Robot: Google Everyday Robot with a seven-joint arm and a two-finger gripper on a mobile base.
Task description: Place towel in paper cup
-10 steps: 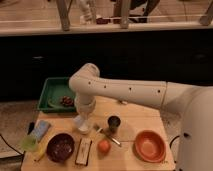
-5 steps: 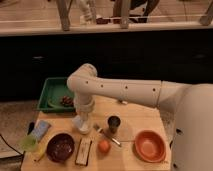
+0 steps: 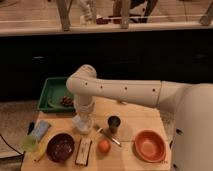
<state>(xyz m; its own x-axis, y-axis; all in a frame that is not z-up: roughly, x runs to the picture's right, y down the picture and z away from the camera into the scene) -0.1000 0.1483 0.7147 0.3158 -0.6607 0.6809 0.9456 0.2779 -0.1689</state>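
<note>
The paper cup (image 3: 82, 127) stands on the wooden table (image 3: 130, 116), left of centre, short and white. My gripper (image 3: 82, 116) points straight down right over the cup's mouth, at the end of the white arm that reaches in from the right. A pale grey-blue patch at the cup's rim looks like the towel (image 3: 78, 121). Most of the towel is hidden by the wrist, and I cannot tell whether it is held or lying in the cup.
A green tray (image 3: 50, 92) with dark bits sits behind the cup. A light-blue pad (image 3: 40, 129), a green cup (image 3: 29, 143) and a dark bowl (image 3: 60, 147) are at the left. A flat packet (image 3: 83, 150), an orange fruit (image 3: 103, 146), a metal cup (image 3: 114, 123) and an orange bowl (image 3: 150, 145) are to the right.
The elbow has hardly moved. The gripper stays over the paper cup, and nothing else on the table has moved.
</note>
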